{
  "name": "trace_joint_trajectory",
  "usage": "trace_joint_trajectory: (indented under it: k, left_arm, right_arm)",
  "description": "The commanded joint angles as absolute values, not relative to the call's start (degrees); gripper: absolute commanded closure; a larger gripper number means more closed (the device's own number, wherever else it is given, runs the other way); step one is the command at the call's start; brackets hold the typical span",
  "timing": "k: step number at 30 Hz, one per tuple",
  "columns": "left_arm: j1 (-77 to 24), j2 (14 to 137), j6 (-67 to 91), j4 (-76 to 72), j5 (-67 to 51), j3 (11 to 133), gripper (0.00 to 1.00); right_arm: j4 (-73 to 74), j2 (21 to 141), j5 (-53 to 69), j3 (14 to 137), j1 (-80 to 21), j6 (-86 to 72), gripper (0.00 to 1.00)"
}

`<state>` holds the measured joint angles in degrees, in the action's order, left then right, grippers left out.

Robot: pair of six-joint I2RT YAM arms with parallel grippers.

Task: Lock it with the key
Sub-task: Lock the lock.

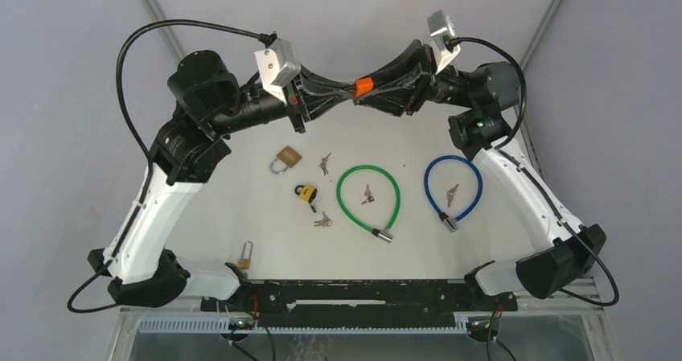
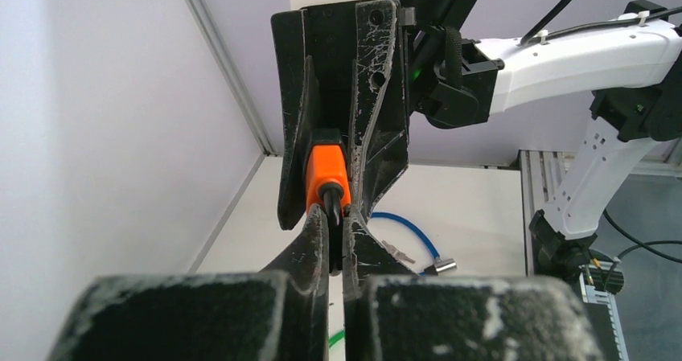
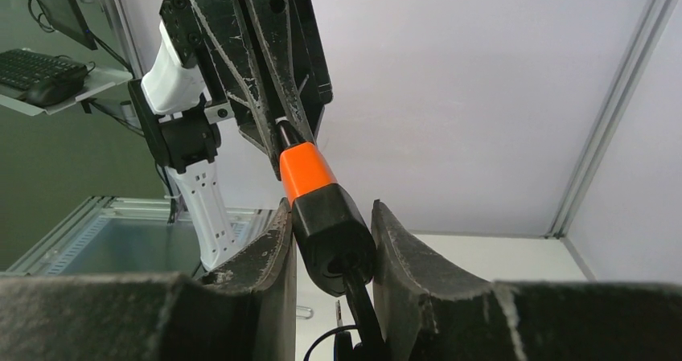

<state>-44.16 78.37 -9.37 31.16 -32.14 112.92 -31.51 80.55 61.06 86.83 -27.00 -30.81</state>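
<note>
**Desk:** What is shown, left to right?

**Field:** The left gripper (image 2: 331,236) is pressed fully shut on what is taken to be the key (image 2: 330,196). Little of the key is seen, and its tip is sunk in the orange end of the lock (image 1: 363,85). The lock's black barrel is clamped between the part-open fingers of the right gripper (image 3: 331,232). Both are held in the air above the far middle of the bench (image 1: 241,216). A black cable is seen hanging from the barrel.

**Desk:** What could go wrong from here?

**Field:** Three things are feared. The key is pinched by a thin edge, so it could be levered out of the left fingers if the turn is made off the barrel's axis. The barrel is flat-sided, but it could still be spun inside the right fingers and the turn would be lost. And it cannot be told whether the cable's end is seated. If it is not, nothing would be fastened by turning.

**Desk:** And if the hold is lost?

**Field:** The lock would be dropped among the others laid out below: a brass padlock (image 1: 285,159) left of centre, a green cable lock (image 1: 368,166) at centre and a blue cable lock (image 1: 453,157) to the right. They could be knocked about.
</note>
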Motion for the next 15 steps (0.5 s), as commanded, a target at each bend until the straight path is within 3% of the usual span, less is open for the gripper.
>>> trace_joint_trajectory:
  k: [1, 6, 15]
  left_arm:
    - [-49.7, 85.1, -1.2, 28.4, -51.9, 100.0, 1.0]
    - [-49.3, 77.9, 4.8, 7.2, -52.7, 88.1, 1.0]
    - [-49.2, 77.6, 12.0, 2.3, -60.1, 85.4, 1.0]
  right_arm:
    - [-28.8, 82.3, 44.7, 88.1, -29.7, -32.9, 1.0]
    - [-36.1, 77.6, 38.9, 83.1, -26.3, -41.3, 1.0]
    - [-21.4, 74.0, 40.6, 88.1, -28.6, -32.6, 1.0]
